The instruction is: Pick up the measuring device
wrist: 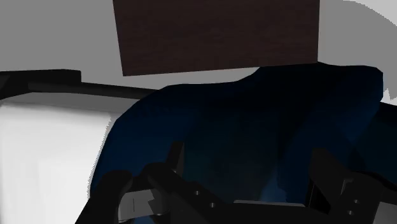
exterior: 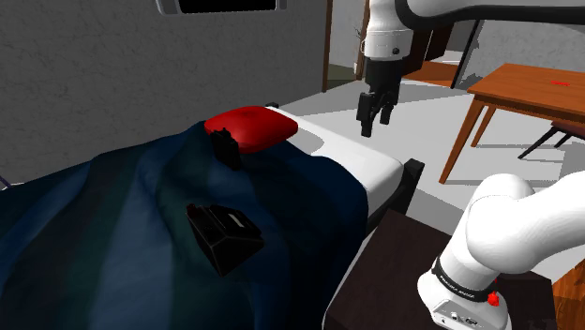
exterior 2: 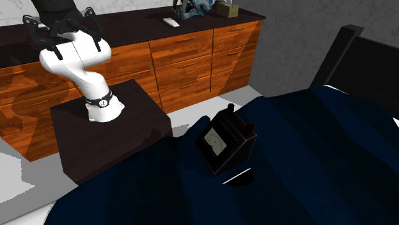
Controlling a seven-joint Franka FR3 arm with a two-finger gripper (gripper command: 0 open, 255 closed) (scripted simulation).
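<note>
1. The end effector (exterior: 373, 126) hangs in the air with its fingers spread and nothing between them. It is higher than the red pillow (exterior: 253, 127), on the shoulder view's right of it.
2. The measuring device (exterior 2: 224, 144), a black box with a pale dial face, sits on the blue blanket (exterior 2: 320, 160), well apart from the red pillow and further down the bed.
3. The blanket is soft and folded, so a descent that presses one side of the box could tip or slide it before the fingers close.
4. A small black object (exterior: 225, 146) just beside the red pillow could be mistaken for the target.
5. Closing too low might pinch cloth along with the box.
</note>
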